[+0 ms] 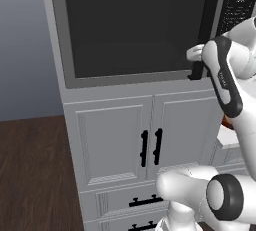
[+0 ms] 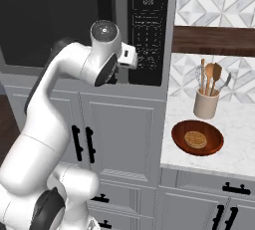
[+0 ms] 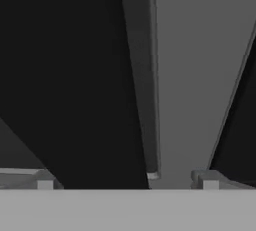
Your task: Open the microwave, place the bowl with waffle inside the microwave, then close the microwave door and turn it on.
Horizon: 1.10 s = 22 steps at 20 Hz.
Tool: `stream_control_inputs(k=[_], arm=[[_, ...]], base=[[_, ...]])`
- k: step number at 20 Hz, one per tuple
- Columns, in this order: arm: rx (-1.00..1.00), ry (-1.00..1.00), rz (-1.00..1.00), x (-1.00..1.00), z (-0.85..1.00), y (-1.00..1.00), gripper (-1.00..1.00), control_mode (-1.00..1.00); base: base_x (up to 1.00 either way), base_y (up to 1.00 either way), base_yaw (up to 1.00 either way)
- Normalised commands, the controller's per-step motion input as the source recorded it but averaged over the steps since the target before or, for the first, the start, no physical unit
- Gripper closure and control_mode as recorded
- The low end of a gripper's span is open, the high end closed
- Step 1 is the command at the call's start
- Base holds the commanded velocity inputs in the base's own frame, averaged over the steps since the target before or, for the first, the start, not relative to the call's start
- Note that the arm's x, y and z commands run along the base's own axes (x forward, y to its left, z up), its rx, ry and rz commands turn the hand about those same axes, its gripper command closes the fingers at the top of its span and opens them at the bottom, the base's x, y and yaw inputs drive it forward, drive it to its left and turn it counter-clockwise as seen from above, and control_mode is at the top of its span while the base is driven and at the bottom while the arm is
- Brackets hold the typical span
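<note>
The grey microwave is built in above grey cabinets, its black keypad panel on the right. The microwave door with its dark window looks shut. My gripper is at the lower end of the door's black vertical bar handle. In the hand view the gripper is open, and the handle runs between its two fingertips. The reddish-brown bowl with waffle rests on the marble counter to the right of the microwave.
A pale utensil holder with wooden spoons stands just behind the bowl. Grey cabinet doors with small black handles sit under the microwave, drawers below them. Dark wood floor lies to the left.
</note>
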Motion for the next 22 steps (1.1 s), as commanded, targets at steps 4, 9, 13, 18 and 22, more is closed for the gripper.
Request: stream_control_inputs(k=[4,9,13,18,22], arm=[[-0.07,-0.13,0.02,0.35,-0.33,0.29,-1.00,-1.00],[-0.02,-0.16,0.07,0.66,-0.64,0.19,-1.00,-1.00],[-0.02,-0.17,0.07,0.82,-0.86,0.16,1.00,-1.00],[-0.01,-0.04,0.08,0.98,-0.74,0.52,1.00,-1.00],[0.00,0.06,0.11,0.51,-0.16,0.65,1.00,-1.00]], base=[[0.00,0.00,0.00],[0.00,0.00,0.00],[0.00,0.00,0.00],[0.00,0.00,0.00],[0.00,0.00,0.00]])
